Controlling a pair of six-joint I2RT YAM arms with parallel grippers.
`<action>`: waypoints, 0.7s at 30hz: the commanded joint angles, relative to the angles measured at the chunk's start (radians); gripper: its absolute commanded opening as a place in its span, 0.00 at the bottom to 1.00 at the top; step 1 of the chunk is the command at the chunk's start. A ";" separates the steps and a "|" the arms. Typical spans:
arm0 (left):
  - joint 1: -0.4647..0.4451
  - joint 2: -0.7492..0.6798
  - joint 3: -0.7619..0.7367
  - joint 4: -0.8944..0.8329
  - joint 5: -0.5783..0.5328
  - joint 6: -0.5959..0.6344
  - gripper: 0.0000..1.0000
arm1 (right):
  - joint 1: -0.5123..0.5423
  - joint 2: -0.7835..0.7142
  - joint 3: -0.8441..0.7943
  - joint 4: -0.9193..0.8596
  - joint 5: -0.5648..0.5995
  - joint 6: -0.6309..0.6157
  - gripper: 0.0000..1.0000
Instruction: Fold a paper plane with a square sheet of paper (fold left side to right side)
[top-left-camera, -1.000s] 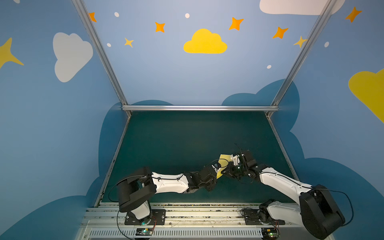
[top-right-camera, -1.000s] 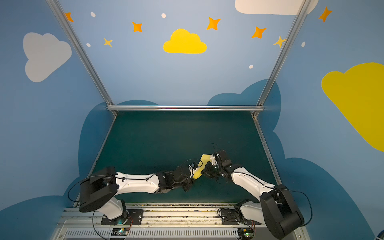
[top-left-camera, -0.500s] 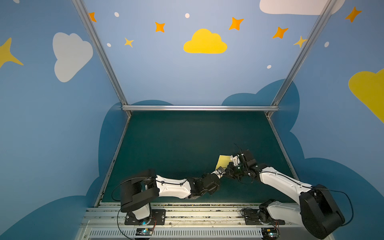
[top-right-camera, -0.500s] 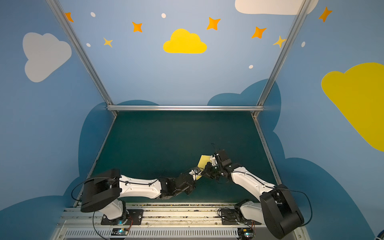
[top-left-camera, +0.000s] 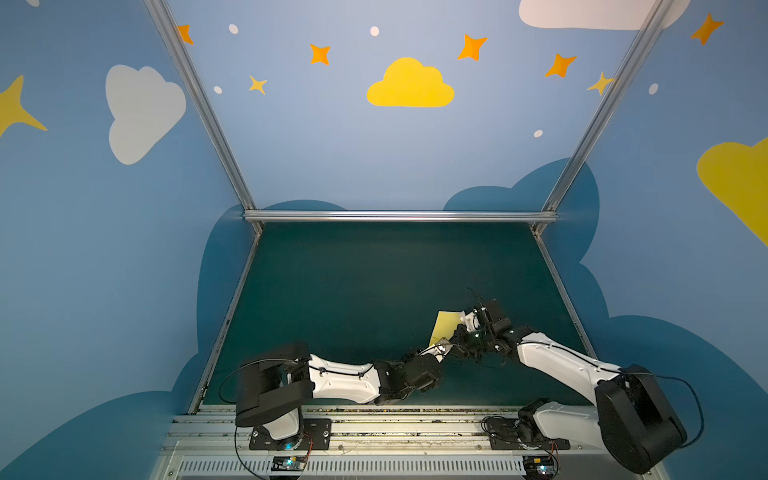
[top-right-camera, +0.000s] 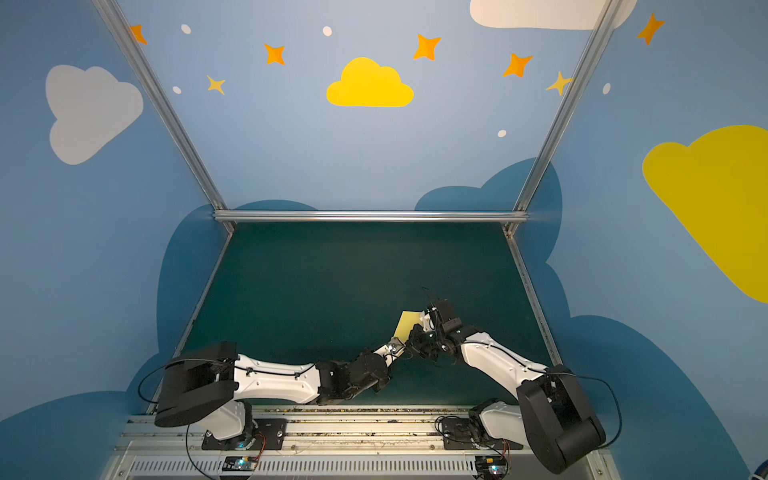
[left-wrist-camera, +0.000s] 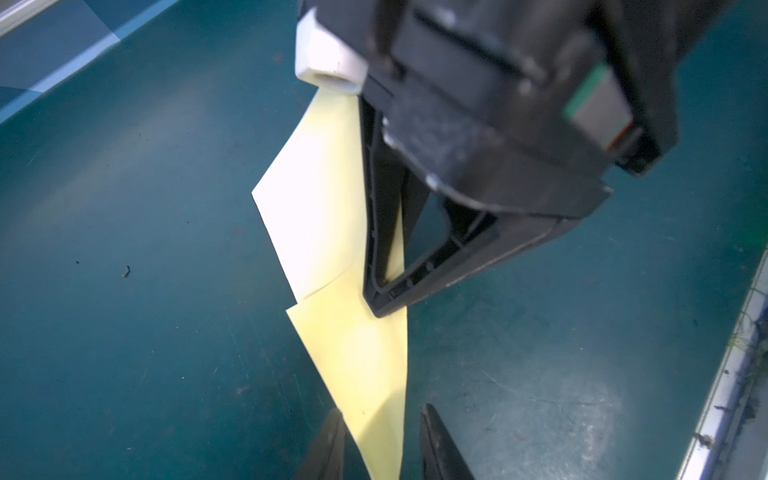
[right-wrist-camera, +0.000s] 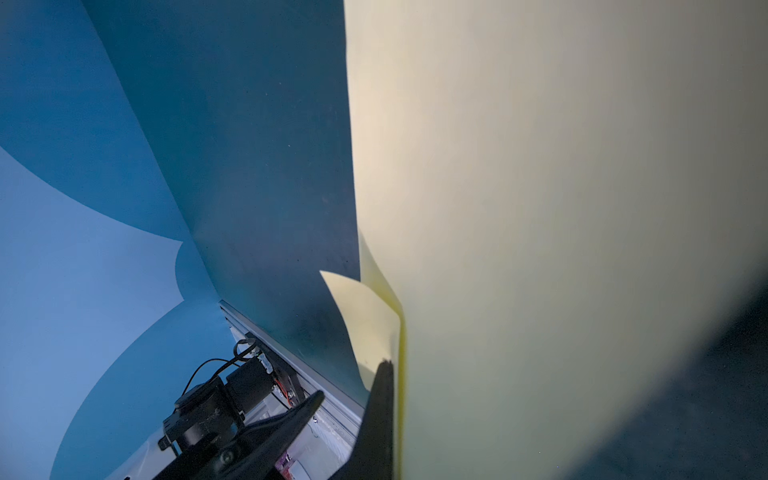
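The pale yellow sheet of paper (top-left-camera: 446, 328) (top-right-camera: 406, 324), folded to a long pointed shape with layered flaps, is held edge-up over the green mat. My right gripper (top-left-camera: 456, 335) (top-right-camera: 416, 332) is shut on its middle; the left wrist view shows those fingers (left-wrist-camera: 380, 305) pinching the paper (left-wrist-camera: 357, 357). My left gripper (top-left-camera: 440, 345) (top-right-camera: 395, 345) is at the paper's lower point. Its two fingertips (left-wrist-camera: 336, 415) stand apart with the point between them (left-wrist-camera: 382, 409) and mat showing beside one. In the right wrist view the paper (right-wrist-camera: 540, 208) fills most of the frame beside one finger (right-wrist-camera: 380, 399).
The green mat (top-left-camera: 374, 282) is bounded by metal rails at the back (top-left-camera: 399, 216) and sides, with blue painted walls behind them. The arm bases sit on the slotted metal frame (top-left-camera: 374, 424) along the near edge.
My left arm has raised its gripper a little and turned it, and the gripper has stayed at the paper's lower point. The right arm and the paper have held still.
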 joint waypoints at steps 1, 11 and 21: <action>-0.003 0.028 0.007 0.023 0.002 -0.003 0.33 | 0.005 0.005 0.035 0.016 -0.010 0.015 0.00; 0.015 0.082 0.011 0.056 -0.006 -0.022 0.32 | 0.017 0.003 0.038 0.029 -0.012 0.033 0.00; 0.065 0.094 0.010 0.069 0.009 -0.029 0.28 | 0.021 0.011 0.037 0.038 -0.014 0.038 0.00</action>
